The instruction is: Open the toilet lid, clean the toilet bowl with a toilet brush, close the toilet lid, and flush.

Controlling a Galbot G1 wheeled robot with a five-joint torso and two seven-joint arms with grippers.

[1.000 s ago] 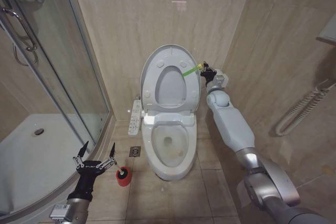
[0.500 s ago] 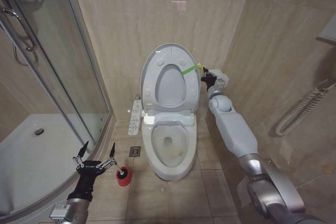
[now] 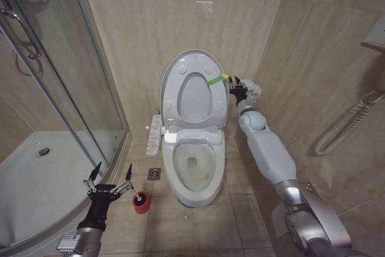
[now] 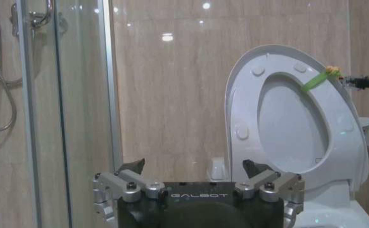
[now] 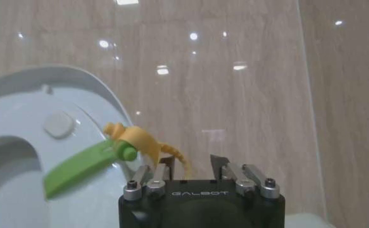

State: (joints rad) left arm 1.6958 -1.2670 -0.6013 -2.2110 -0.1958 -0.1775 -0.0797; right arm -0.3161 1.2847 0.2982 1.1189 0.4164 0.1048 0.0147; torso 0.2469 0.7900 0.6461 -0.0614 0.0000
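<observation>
The toilet lid point(image 3: 194, 91) is standing upright, long axis toward 12 o'clock; the right gripper point(image 3: 235, 85), fingers parted narrowly, is sitting at its 3 o'clock edge; the left gripper point(image 3: 110, 179) is spreading wide

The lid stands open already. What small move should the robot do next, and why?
Probably open the right gripper further and draw it back from the lid. The toilet lid is upright against the wall and the toilet bowl is exposed, while the brush sits in its red holder just beside the open left gripper. The right gripper is near the lid's edge.
</observation>
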